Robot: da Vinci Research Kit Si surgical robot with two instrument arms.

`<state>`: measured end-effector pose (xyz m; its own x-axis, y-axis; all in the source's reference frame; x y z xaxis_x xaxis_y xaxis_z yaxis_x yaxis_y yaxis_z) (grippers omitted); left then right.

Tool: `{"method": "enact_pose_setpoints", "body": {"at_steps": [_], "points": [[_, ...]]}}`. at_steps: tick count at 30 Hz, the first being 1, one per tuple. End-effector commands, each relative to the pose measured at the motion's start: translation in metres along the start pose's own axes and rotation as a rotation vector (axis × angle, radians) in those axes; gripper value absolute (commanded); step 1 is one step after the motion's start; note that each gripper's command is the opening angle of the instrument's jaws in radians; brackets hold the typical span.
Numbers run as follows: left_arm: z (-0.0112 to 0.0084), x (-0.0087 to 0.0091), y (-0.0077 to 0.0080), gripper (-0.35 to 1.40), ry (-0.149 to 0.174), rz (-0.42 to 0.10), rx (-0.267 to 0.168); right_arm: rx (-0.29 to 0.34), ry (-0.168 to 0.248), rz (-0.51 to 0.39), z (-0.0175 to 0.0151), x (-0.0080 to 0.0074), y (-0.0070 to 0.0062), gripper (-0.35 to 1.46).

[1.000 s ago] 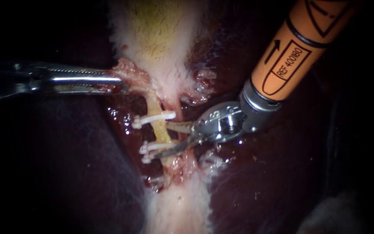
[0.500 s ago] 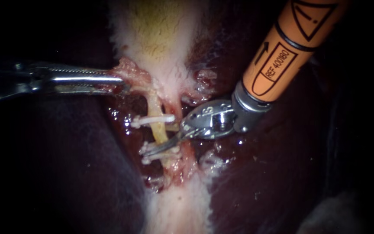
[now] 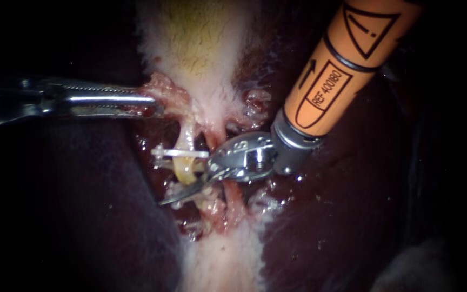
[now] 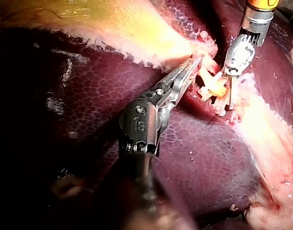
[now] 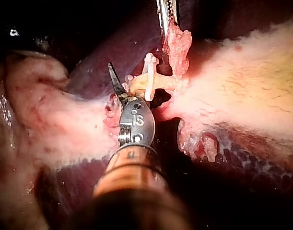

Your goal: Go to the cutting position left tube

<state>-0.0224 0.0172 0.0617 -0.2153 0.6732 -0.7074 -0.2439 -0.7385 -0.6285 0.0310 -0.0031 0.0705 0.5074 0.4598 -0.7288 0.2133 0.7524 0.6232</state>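
1. Endoscope view: the light pools mid-scene on the gallbladder [image 3: 201, 48] and the left tube [image 3: 186, 162]. It falls off to near black toward every edge, and the liver [image 3: 320, 227] is dim.
2. Glare: hard highlights on the steel of the left instrument [image 3: 149, 105] and on the wrist joint of the right instrument [image 3: 179, 184]. Small wet glints nearby.
3. Left wrist view: pale tissue ahead of the jaws is bright, the liver beside the shaft shows a wet sheen, and the shaft nearest the camera is in deep shadow.
4. Right wrist view: the gallbladder is nearly washed out, and the instrument's own shaft is dark.

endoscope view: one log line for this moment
left instrument: jaws shut on tissue | right instrument: jaws open around left tube, beside white clip | cut: not yet
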Motion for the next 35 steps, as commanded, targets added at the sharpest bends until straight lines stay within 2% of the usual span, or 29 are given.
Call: {"method": "enact_pose_setpoints", "body": {"at_steps": [1,7,13,17,21,27,30,35], "points": [[0.0000,0.0000,0.0000,-0.35,0.000,0.000,0.001,-0.005,0.001,0.004,0.0001,0.0001,0.0000,1.35],[0.0001,0.0000,0.0000,-0.35,0.000,0.000,0.001,-0.011,0.012,0.044,0.0011,0.0001,0.0003,1.35],[0.0001,0.0000,0.0000,-0.35,0.000,0.000,0.001,0.001,0.058,0.111,0.0016,0.0001,0.0001,1.36],[0.0001,-0.0001,-0.0002,-0.35,0.000,0.000,-0.001,0.017,0.092,0.139,0.0015,0.0008,-0.0007,1.36],[0.0000,-0.0002,-0.0005,-0.35,0.000,0.001,-0.003,0.035,0.122,0.150,0.0015,0.0019,-0.0022,1.38],[-0.0001,-0.0003,-0.0008,-0.35,-0.001,0.002,-0.006,0.050,0.137,0.158,0.0014,0.0037,-0.0039,1.38],[-0.0001,-0.0003,-0.0008,-0.35,-0.001,0.002,-0.006,0.052,0.137,0.159,0.0014,0.0039,-0.0041,1.38],[-0.0001,-0.0003,-0.0008,-0.35,-0.001,0.002,-0.006,0.051,0.137,0.158,0.0013,0.0037,-0.0037,1.38]]}}
